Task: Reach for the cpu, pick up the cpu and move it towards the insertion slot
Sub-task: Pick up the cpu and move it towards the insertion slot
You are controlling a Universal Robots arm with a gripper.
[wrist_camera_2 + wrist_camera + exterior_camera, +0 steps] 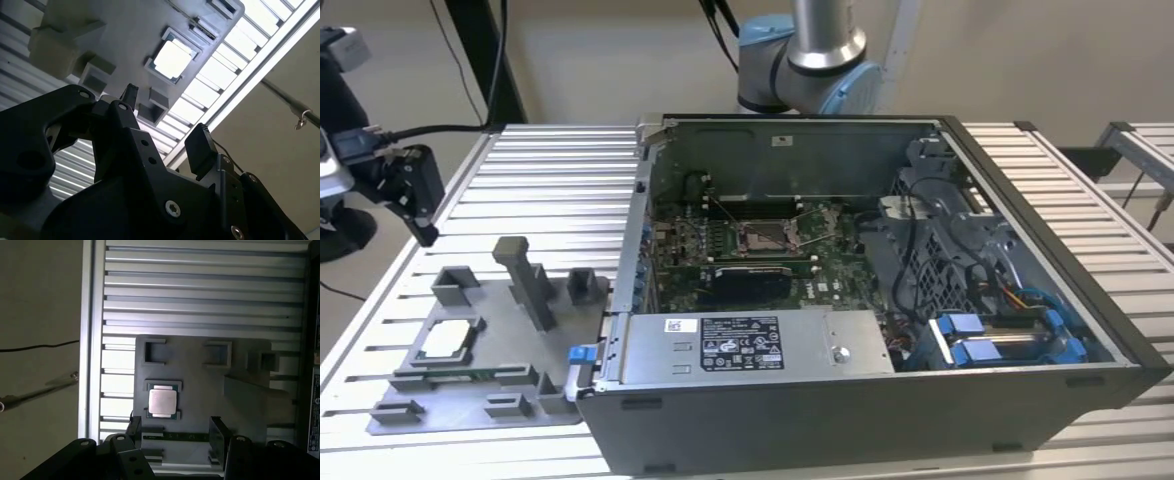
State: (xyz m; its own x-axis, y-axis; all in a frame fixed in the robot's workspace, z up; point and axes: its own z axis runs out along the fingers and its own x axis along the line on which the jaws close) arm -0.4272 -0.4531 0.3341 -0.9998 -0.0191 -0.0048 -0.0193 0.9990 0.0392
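Reach under way, cpu not yet gripped.
Gripper (175,432) is spread wide and empty above the grey fixture plate (195,375). The cpu (162,401) sits in its nest just ahead of the fingertips, untouched and nearer one finger than centred. The insertion slot (767,236) lies well beyond, inside the open computer case (854,410) — pick and carry both look outstanding.

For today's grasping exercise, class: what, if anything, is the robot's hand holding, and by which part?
Nothing. The hand is open and empty; the cpu lies in its grey fixture.
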